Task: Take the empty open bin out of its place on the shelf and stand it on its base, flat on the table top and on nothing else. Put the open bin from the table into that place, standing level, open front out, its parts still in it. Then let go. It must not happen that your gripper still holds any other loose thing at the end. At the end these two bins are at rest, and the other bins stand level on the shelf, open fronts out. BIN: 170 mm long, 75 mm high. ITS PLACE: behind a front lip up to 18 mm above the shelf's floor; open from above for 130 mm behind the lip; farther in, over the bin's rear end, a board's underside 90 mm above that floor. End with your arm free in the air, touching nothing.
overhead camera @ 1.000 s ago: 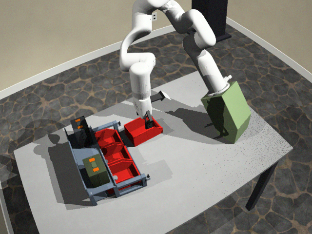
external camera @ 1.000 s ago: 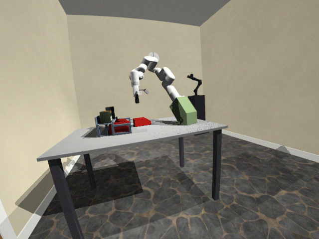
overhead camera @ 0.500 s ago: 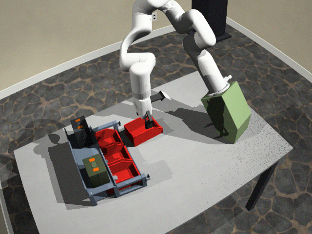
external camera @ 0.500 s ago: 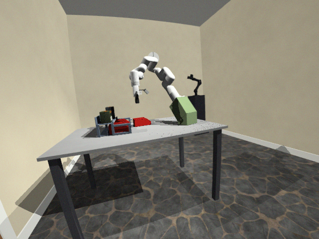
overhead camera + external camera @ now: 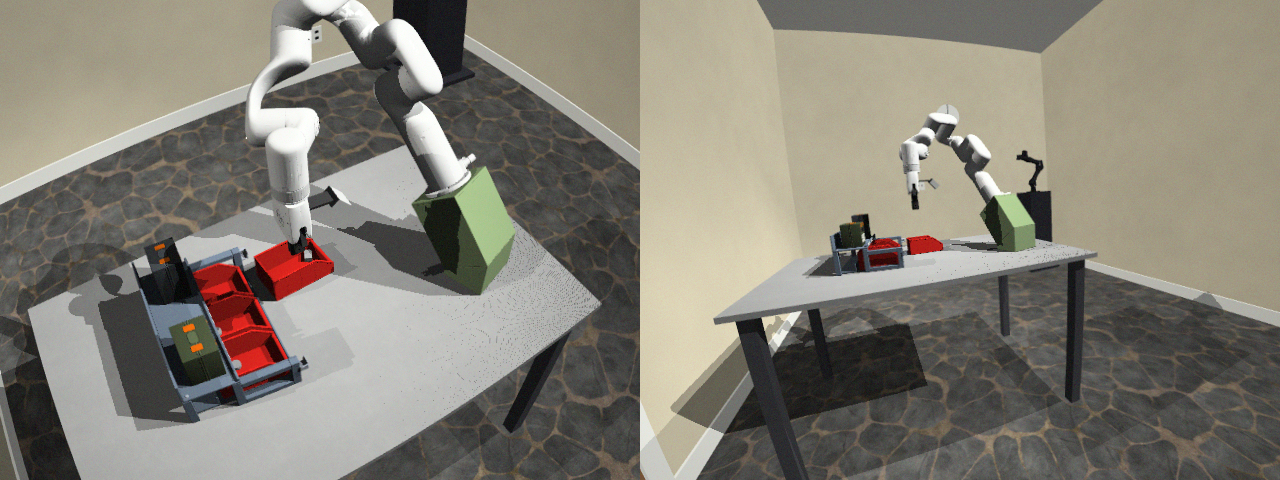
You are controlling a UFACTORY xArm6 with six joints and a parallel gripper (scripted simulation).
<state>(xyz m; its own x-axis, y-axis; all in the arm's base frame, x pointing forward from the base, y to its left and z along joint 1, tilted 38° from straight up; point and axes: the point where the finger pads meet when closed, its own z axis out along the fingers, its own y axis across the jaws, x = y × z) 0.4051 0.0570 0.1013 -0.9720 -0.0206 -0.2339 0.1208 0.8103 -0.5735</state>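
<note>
Counter: a flat grey counter (image 5: 413, 361) carries everything here.
Shelf: a blue-grey metal shelf frame (image 5: 295, 367) sits on the near left side. Three red open bins stand in a row in it, near (image 5: 255, 351), middle (image 5: 235, 312) and far (image 5: 222, 281). I cannot tell which one is empty.
Bin on the counter: a red open plastic bin (image 5: 289, 276) stands flat just beside the far end of the shelf, with a small grey part (image 5: 307, 254) inside.
Fingers: the black fingers (image 5: 914, 202) are pinched tight together with nothing between them. They hang high over the bin's back wall (the side view shows a big gap below them).
Arm base: the white arm stands on a green block (image 5: 480, 227), farther back on the right.
Risk one: shut fingers cannot slip over a bin wall; they would bump it and push the bin.
Risk two: a tipped bin could spill its part.
Risk three: grabbing this full bin first leaves no free place on the shelf.
</note>
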